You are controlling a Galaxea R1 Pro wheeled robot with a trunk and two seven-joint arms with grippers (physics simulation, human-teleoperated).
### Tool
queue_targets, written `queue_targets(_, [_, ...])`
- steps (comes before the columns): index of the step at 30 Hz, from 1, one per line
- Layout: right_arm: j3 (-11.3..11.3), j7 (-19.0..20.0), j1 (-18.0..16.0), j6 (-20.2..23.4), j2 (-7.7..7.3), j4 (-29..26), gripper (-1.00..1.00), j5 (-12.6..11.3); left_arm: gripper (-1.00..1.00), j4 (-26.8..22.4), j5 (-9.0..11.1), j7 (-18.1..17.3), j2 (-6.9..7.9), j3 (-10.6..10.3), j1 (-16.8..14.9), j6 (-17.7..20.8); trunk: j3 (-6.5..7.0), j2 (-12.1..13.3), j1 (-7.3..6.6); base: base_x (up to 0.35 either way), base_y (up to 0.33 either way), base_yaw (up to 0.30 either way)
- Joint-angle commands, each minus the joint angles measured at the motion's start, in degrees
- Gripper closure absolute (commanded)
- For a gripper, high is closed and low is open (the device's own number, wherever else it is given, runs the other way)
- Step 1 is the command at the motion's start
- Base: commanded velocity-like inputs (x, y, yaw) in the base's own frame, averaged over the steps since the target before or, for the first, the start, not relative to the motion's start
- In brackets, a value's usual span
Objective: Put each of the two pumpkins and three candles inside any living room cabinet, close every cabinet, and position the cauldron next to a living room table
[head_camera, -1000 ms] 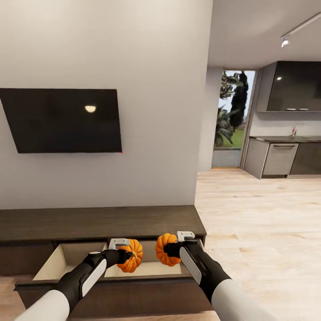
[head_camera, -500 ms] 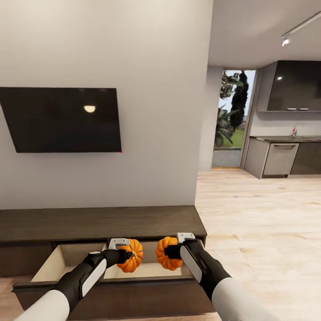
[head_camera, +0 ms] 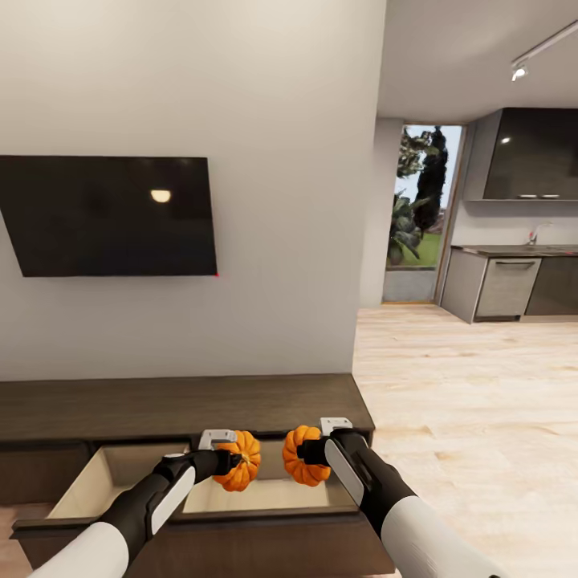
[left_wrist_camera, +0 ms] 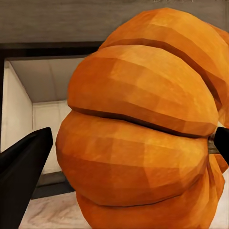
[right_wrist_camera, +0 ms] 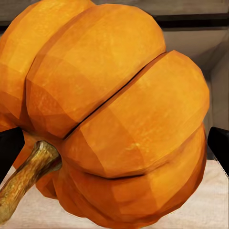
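Two ribbed orange pumpkins hang side by side over the open drawer (head_camera: 120,474) of the long dark brown cabinet (head_camera: 177,401). My left gripper (head_camera: 233,461) is shut on the left pumpkin (head_camera: 239,461), which looms large between dark fingers (left_wrist_camera: 21,167) in the left wrist view (left_wrist_camera: 143,124). Shut on the right pumpkin (head_camera: 303,456) is my right gripper (head_camera: 309,454); in the right wrist view that pumpkin (right_wrist_camera: 114,109) shows its brown stem (right_wrist_camera: 26,176). The drawer's pale wood inside lies below both. Candles and cauldron are out of view.
A black TV (head_camera: 108,215) hangs on the white wall above the cabinet. To the right, pale wood floor (head_camera: 466,377) runs to a kitchen with grey cupboards (head_camera: 506,285) and a glass door (head_camera: 417,209).
The view has crept closer to the cabinet, so the drawer front sits lower in the picture. Both grippers still hold their pumpkins over the drawer, nearly unmoved.
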Motion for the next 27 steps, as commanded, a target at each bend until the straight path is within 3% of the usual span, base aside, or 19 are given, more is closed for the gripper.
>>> queue_targets(1, [0.22, -0.55, -0.05, 0.11, -0.03, -0.07, 1.0, -0.61, 1.0, -0.09, 0.19, -0.03, 0.0, -0.21, -0.05, 0.19, -0.07, -0.03, 0.02, 0.183, 0.0, 0.0])
queue_targets(12, [0.22, -0.55, -0.05, 0.12, -0.02, -0.07, 1.0, -0.61, 1.0, -0.07, 0.27, 0.05, -0.41, -0.55, -0.05, 0.96, -0.07, -0.03, 0.02, 0.038, 0.0, 0.0])
queue_targets(18, [0.22, -0.55, -0.05, 0.12, 0.02, -0.07, 1.0, -0.61, 1.0, -0.08, 0.31, 0.13, -0.56, -0.52, -0.05, 2.43, -1.15, -2.44, 1.33, 0.001, 0.0, 0.0])
queue_targets(21, [0.22, -0.53, -0.05, 0.12, 0.05, -0.07, 1.0, -0.67, 1.0, 0.75, 0.39, 0.33, -1.28, -0.5, -0.05, 4.49, -1.68, -3.64, 1.99, 0.0, 0.0, 0.0])
queue_targets(25, [0.22, -0.43, -0.05, 0.12, 0.05, -0.07, 1.0, -0.69, 1.0, 4.0, 0.44, 0.55, -3.71, -0.67, -0.5, 6.23, -2.4, -5.25, 2.87, 0.0, 0.0, 0.0])
queue_targets(27, [0.22, -0.37, -0.05, 0.12, 0.06, -0.07, 1.0, -0.7, 1.0, 4.78, 0.45, 0.86, -4.25, -0.71, -1.0, 7.09, -2.76, -6.05, 3.31, 0.0, 0.0, 0.0])
